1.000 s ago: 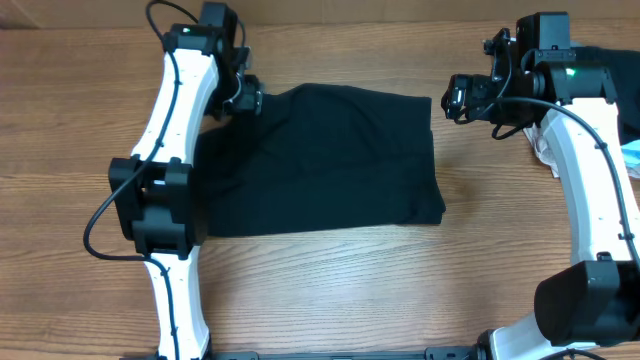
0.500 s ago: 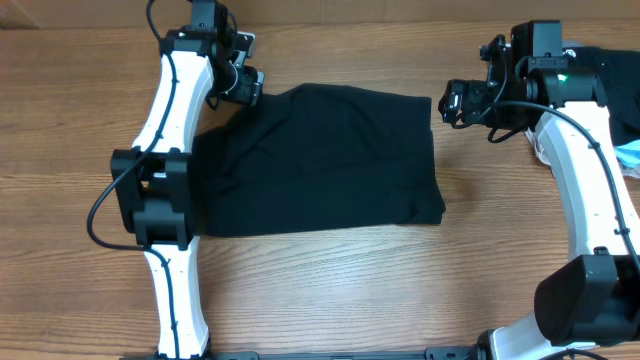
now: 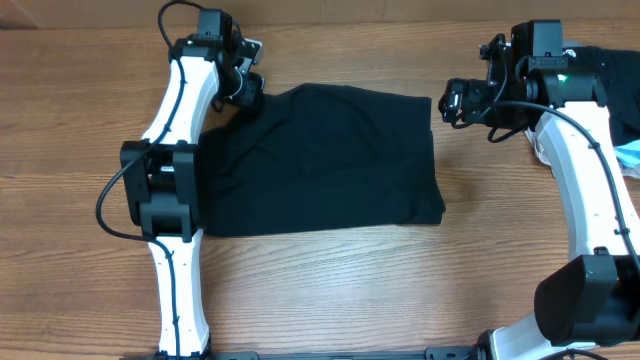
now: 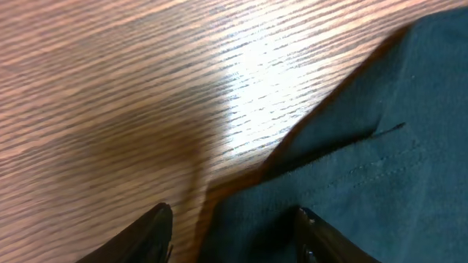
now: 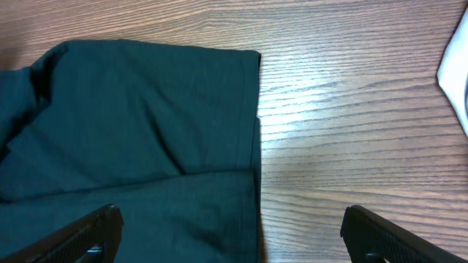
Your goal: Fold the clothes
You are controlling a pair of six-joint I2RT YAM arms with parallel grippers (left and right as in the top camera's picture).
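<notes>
Black T-shirt [image 3: 320, 165] lies folded in a rough rectangle mid-bench [image 3: 330, 290], nearer the far edge. Left pincer [image 3: 246, 88] sits at the shirt's far-left corner, about half open. In the wrist view its fingers [image 4: 146, 234] straddle the shirt's edge, one over bare wood, one over cloth. Nothing clamped; can't tell if the tips touch the fabric. Right pincer [image 3: 448, 101] is spread wide and empty, over bare bench just off the shirt's far-right corner.

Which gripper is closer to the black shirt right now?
Left. The left gripper is at the shirt's far left corner, its fingers straddling the edge. The right gripper is open beside the far right corner, not touching.
</notes>
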